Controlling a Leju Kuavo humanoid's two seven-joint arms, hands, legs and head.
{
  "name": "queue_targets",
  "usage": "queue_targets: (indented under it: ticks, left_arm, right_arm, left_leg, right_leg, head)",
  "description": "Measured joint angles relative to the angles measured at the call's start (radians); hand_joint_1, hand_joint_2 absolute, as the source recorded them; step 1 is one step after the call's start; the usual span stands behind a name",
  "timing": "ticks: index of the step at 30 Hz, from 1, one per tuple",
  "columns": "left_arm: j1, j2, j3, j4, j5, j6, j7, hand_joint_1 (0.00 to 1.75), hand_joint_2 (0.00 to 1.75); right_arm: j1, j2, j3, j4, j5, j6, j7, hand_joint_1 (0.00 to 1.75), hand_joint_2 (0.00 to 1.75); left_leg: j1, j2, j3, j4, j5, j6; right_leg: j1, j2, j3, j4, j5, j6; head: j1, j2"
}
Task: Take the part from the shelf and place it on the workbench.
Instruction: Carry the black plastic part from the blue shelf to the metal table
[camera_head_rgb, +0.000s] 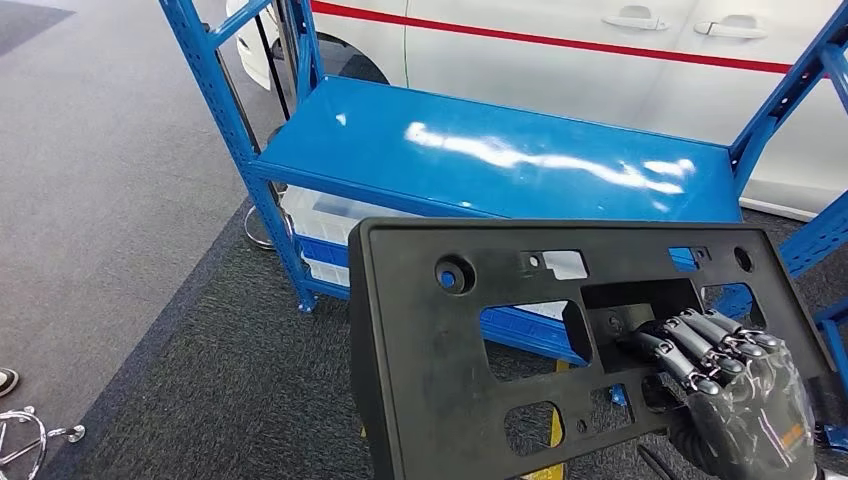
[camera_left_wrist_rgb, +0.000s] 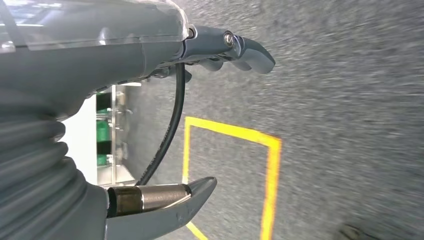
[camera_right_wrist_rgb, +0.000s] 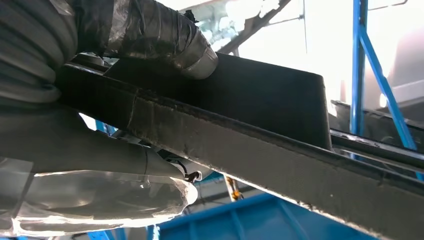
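Holding the black part (camera_head_rgb: 560, 340) clear of the blue shelf (camera_head_rgb: 500, 150), near side, right hand (camera_head_rgb: 735, 395) clamped through a cutout on its right, fingers (camera_head_rgb: 700, 345) hooked over the rim, thumb pressed against the opposite face for a firm pinch. Left hand (camera_left_wrist_rgb: 200, 125) hanging spread and empty above the grey carpet (camera_left_wrist_rgb: 350, 100) and yellow floor line (camera_left_wrist_rgb: 270, 170). Workbench placement not yet done.
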Motion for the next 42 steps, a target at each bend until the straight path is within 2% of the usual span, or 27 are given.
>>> queue_targets:
  ticks: [2, 3, 4, 6, 8, 10, 12, 13, 15, 17, 18, 19, 20, 22, 24, 25, 27, 28, 29, 32, 33, 34, 35, 37, 39, 40, 42]
  left_arm:
    - [0.005, -0.001, 0.000, 0.000, -0.011, 0.003, -0.017, 0.00, 1.75]
    - [0.009, -0.002, 0.000, 0.000, -0.018, 0.005, -0.025, 0.00, 1.75]
    - [0.012, -0.003, 0.000, 0.000, -0.024, 0.008, -0.034, 0.00, 1.75]
    - [0.021, -0.008, 0.000, 0.000, -0.035, 0.015, -0.047, 0.00, 1.75]
    - [0.027, -0.014, -0.001, 0.000, -0.042, 0.021, -0.052, 0.00, 1.75]
    - [0.031, -0.019, -0.002, 0.000, -0.049, 0.023, -0.050, 0.00, 1.75]
    - [0.033, -0.024, -0.002, 0.000, -0.054, 0.024, -0.044, 0.00, 1.75]
    - [0.034, -0.026, -0.003, 0.000, -0.055, 0.024, -0.040, 0.00, 1.75]
    - [0.037, -0.027, -0.003, 0.000, -0.056, 0.025, -0.034, 0.00, 1.75]
    - [0.038, -0.028, -0.003, 0.000, -0.058, 0.025, -0.027, 0.00, 1.75]
    - [0.037, -0.029, -0.003, 0.000, -0.059, 0.025, -0.025, 0.00, 1.75]
    - [0.036, -0.029, -0.003, 0.000, -0.059, 0.024, -0.023, 0.00, 1.75]
    - [0.035, -0.029, -0.003, 0.000, -0.060, 0.024, -0.021, 0.00, 1.75]
    - [0.032, -0.030, -0.003, 0.000, -0.064, 0.023, -0.020, 0.00, 1.75]
    - [0.029, -0.030, -0.003, 0.000, -0.068, 0.022, -0.021, 0.00, 1.75]
    - [0.028, -0.030, -0.003, 0.000, -0.069, 0.022, -0.022, 0.00, 1.75]
    - [0.030, -0.032, -0.003, 0.000, -0.069, 0.021, -0.026, 0.00, 1.75]
    - [0.031, -0.032, -0.003, 0.000, -0.070, 0.021, -0.027, 0.00, 1.75]
    - [0.032, -0.033, -0.003, 0.000, -0.070, 0.021, -0.029, 0.00, 1.75]
    - [0.033, -0.034, -0.003, 0.000, -0.071, 0.021, -0.033, 0.00, 1.75]
    - [0.033, -0.035, -0.003, 0.000, -0.071, 0.021, -0.034, 0.00, 1.75]
    - [0.033, -0.035, -0.003, 0.000, -0.071, 0.021, -0.035, 0.00, 1.75]
    - [0.033, -0.036, -0.003, 0.000, -0.072, 0.020, -0.035, 0.00, 1.75]
    - [0.033, -0.038, -0.003, 0.000, -0.072, 0.019, -0.035, 0.00, 1.75]
    - [0.032, -0.041, -0.003, 0.000, -0.072, 0.019, -0.035, 0.00, 1.75]
    - [0.032, -0.042, -0.003, 0.000, -0.072, 0.019, -0.035, 0.00, 1.75]
    - [0.033, -0.043, -0.003, 0.000, -0.072, 0.019, -0.035, 0.00, 1.75]
  right_arm:
    - [0.024, -0.010, -0.009, 0.001, -0.017, -0.021, 0.023, 1.75, 1.75]
    - [0.050, -0.023, -0.023, -0.004, -0.031, -0.034, 0.033, 1.75, 1.75]
    - [0.083, -0.041, -0.045, -0.012, -0.049, -0.046, 0.038, 1.75, 1.75]
    - [0.162, -0.077, -0.115, -0.040, -0.091, -0.056, 0.031, 1.75, 1.75]
    - [0.238, -0.099, -0.208, -0.072, -0.125, -0.042, 0.008, 1.75, 1.75]
    - [0.305, -0.110, -0.306, -0.102, -0.146, -0.007, -0.014, 1.75, 1.75]
    - [0.361, -0.114, -0.391, -0.126, -0.157, 0.027, -0.028, 1.75, 1.75]
    - [0.383, -0.115, -0.425, -0.136, -0.160, 0.039, -0.032, 1.75, 1.75]
    - [0.419, -0.115, -0.485, -0.154, -0.167, 0.057, -0.037, 1.75, 1.75]
    - [0.445, -0.115, -0.531, -0.165, -0.173, 0.072, -0.038, 1.75, 1.75]
    - [0.454, -0.115, -0.548, -0.169, -0.176, 0.079, -0.038, 1.75, 1.75]
    - [0.463, -0.115, -0.563, -0.172, -0.180, 0.085, -0.039, 1.75, 1.75]
    - [0.470, -0.114, -0.575, -0.174, -0.182, 0.091, -0.039, 1.75, 1.75]
    - [0.478, -0.114, -0.593, -0.178, -0.186, 0.099, -0.040, 1.75, 1.75]
    - [0.483, -0.114, -0.608, -0.183, -0.185, 0.103, -0.040, 1.75, 1.75]
    - [0.486, -0.113, -0.613, -0.185, -0.183, 0.103, -0.040, 1.75, 1.75]
    - [0.493, -0.113, -0.622, -0.189, -0.180, 0.103, -0.039, 1.75, 1.75]
    - [0.499, -0.112, -0.626, -0.191, -0.179, 0.102, -0.038, 1.75, 1.75]
    - [0.506, -0.111, -0.632, -0.194, -0.179, 0.101, -0.037, 1.75, 1.75]
    - [0.533, -0.106, -0.655, -0.202, -0.178, 0.096, -0.036, 1.75, 1.75]
    - [0.543, -0.103, -0.663, -0.204, -0.178, 0.094, -0.035, 1.75, 1.75]
    - [0.553, -0.100, -0.671, -0.205, -0.177, 0.092, -0.035, 1.75, 1.75]
    - [0.563, -0.098, -0.677, -0.207, -0.175, 0.090, -0.034, 1.75, 1.75]
    - [0.577, -0.094, -0.689, -0.212, -0.171, 0.087, -0.034, 1.75, 1.75]
    - [0.586, -0.091, -0.701, -0.218, -0.167, 0.084, -0.034, 1.75, 1.75]
    - [0.590, -0.090, -0.707, -0.220, -0.166, 0.083, -0.034, 1.75, 1.75]
    - [0.597, -0.087, -0.715, -0.223, -0.164, 0.081, -0.034, 1.75, 1.75]
  left_leg:
    - [0.000, 0.000, -0.037, 0.003, 0.028, 0.004]
    - [0.000, 0.000, -0.057, 0.007, 0.040, 0.003]
    - [0.000, 0.000, -0.077, 0.013, 0.051, 0.002]
    - [0.001, -0.001, -0.115, 0.029, 0.068, -0.002]
    - [-0.002, -0.002, -0.140, 0.047, 0.079, -0.012]
    - [-0.003, -0.002, -0.149, 0.055, 0.092, -0.023]
    - [-0.002, -0.002, -0.154, 0.057, 0.102, -0.035]
    - [0.000, -0.002, -0.161, 0.068, 0.086, -0.042]
    - [0.004, -0.004, -0.185, 0.140, -0.004, -0.055]
    - [0.007, -0.004, -0.208, 0.261, -0.102, -0.065]
    - [0.008, -0.004, -0.209, 0.310, -0.119, -0.069]
    - [0.010, -0.004, -0.198, 0.336, -0.109, -0.071]
    - [0.011, -0.004, -0.170, 0.329, -0.081, -0.071]
    - [0.011, -0.005, -0.067, 0.226, -0.043, -0.067]
    - [0.007, -0.007, 0.033, 0.088, -0.068, -0.056]
    - [0.004, -0.009, 0.056, 0.047, -0.084, -0.050]
    - [0.002, -0.008, 0.049, 0.028, -0.073, -0.034]
    - [0.002, -0.005, 0.039, 0.025, -0.060, -0.025]
    - [0.004, -0.002, 0.025, 0.022, -0.046, -0.016]
    - [0.001, 0.005, -0.027, 0.021, -0.003, 0.001]
    - [-0.001, 0.006, -0.046, 0.023, 0.011, 0.002]
    - [-0.004, 0.007, -0.065, 0.026, 0.025, 0.002]
    - [-0.005, 0.007, -0.084, 0.030, 0.037, 0.001]
    - [-0.007, 0.007, -0.118, 0.041, 0.058, -0.004]
    - [-0.010, 0.006, -0.136, 0.052, 0.075, -0.012]
    - [-0.009, 0.006, -0.139, 0.053, 0.083, -0.018]
    - [-0.008, 0.005, -0.143, 0.048, 0.102, -0.031]
  right_leg:
    - [0.000, 0.000, -0.023, 0.128, -0.091, 0.008]
    - [-0.001, 0.001, -0.023, 0.177, -0.100, 0.011]
    - [-0.001, 0.001, -0.007, 0.194, -0.085, 0.013]
    - [-0.003, 0.000, 0.075, 0.126, -0.036, 0.013]
    - [0.001, 0.000, 0.184, -0.017, -0.045, 0.006]
    - [0.007, 0.001, 0.230, -0.096, -0.070, -0.008]
    - [0.006, -0.001, 0.218, -0.101, -0.057, -0.025]
    - [0.005, -0.003, 0.208, -0.101, -0.046, -0.034]
    - [0.002, -0.007, 0.182, -0.102, -0.021, -0.049]
    - [0.002, -0.007, 0.148, -0.099, 0.004, -0.054]
    - [0.002, -0.007, 0.130, -0.096, 0.016, -0.053]
    - [0.002, -0.006, 0.110, -0.092, 0.029, -0.051]
    - [0.001, -0.006, 0.090, -0.087, 0.041, -0.048]
    - [0.001, -0.005, 0.054, -0.074, 0.063, -0.040]
    - [0.002, -0.006, 0.035, -0.066, 0.083, -0.028]
    - [0.003, -0.007, 0.032, -0.067, 0.093, -0.022]
    - [0.001, -0.008, 0.030, -0.077, 0.115, -0.008]
    - [-0.001, -0.007, 0.025, -0.074, 0.107, -0.003]
    - [-0.003, -0.005, 0.015, -0.056, 0.077, 0.002]
    - [-0.005, -0.001, -0.021, 0.103, -0.079, 0.009]
    - [-0.005, 0.000, -0.024, 0.160, -0.101, 0.011]
    - [-0.005, 0.000, -0.016, 0.196, -0.096, 0.011]
    - [-0.005, 0.000, 0.006, 0.201, -0.071, 0.010]
    - [-0.002, 0.000, 0.103, 0.111, -0.030, 0.001]
    - [0.005, -0.001, 0.215, -0.040, -0.057, -0.010]
    - [0.009, -0.002, 0.245, -0.090, -0.078, -0.016]
    - [0.011, -0.004, 0.247, -0.119, -0.076, -0.026]
  head:
    - [0.000, 0.000]
    - [0.000, 0.000]
    - [0.000, 0.000]
    - [0.000, 0.000]
    - [-0.001, 0.000]
    - [-0.002, 0.000]
    - [-0.001, 0.000]
    - [-0.001, 0.000]
    - [-0.001, 0.000]
    - [-0.001, 0.000]
    - [-0.001, 0.000]
    - [-0.001, 0.000]
    - [-0.001, 0.000]
    - [-0.001, 0.000]
    - [-0.001, 0.000]
    - [-0.001, 0.000]
    - [-0.001, 0.000]
    - [-0.001, 0.000]
    - [-0.001, 0.000]
    - [0.000, 0.000]
    - [0.000, 0.000]
    - [0.000, 0.000]
    - [0.000, 0.000]
    - [0.000, 0.000]
    - [-0.001, 0.000]
    - [-0.001, 0.000]
    - [-0.001, 0.000]
